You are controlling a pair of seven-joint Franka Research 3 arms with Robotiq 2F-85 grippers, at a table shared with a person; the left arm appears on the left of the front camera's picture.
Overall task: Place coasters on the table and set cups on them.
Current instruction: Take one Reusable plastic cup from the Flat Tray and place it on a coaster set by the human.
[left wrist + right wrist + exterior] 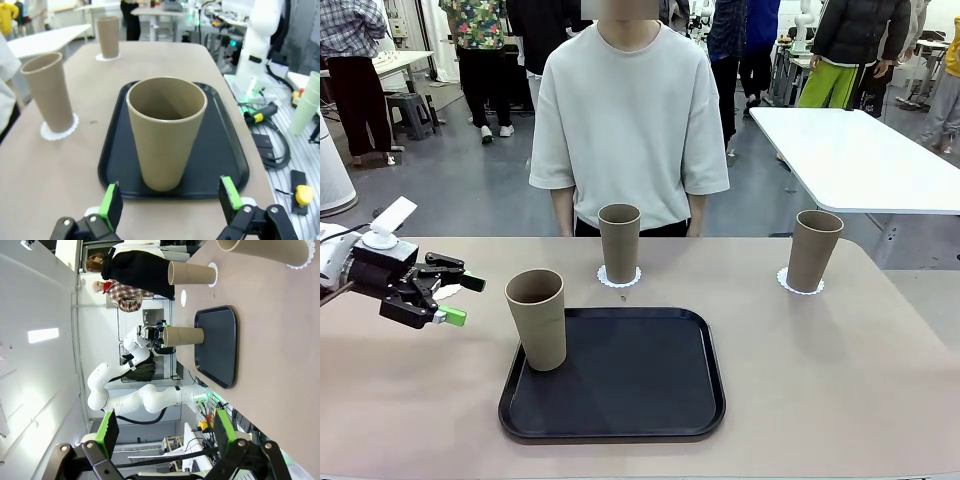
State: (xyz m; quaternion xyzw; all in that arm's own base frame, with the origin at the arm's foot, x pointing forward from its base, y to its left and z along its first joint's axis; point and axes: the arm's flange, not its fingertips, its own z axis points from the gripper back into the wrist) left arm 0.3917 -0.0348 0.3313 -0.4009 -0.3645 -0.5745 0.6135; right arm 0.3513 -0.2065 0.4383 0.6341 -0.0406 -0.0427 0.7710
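Note:
One tan cup point(537, 318) point(166, 130) stands upright on the left side of the black tray point(640, 390) point(226, 160). My left gripper point(463, 300) point(170, 200) is open just left of that cup, level with its upper half and not touching it. A white coaster point(446, 291) point(183, 298) lies on the beige table point(820, 380) under this gripper. A second cup point(619, 243) point(48, 92) stands on a coaster point(619, 278) point(59, 132) at the far middle. The third cup point(812, 250) point(108, 36) stands on a coaster point(798, 285) at the far right. My right gripper point(165, 429) is open and holds nothing.
A person point(628, 120) stands at the far edge, facing the table, hands out of sight. A glossy white table point(860, 155) lies beyond the far right corner. Bare tabletop stretches right of the tray and along the near edge.

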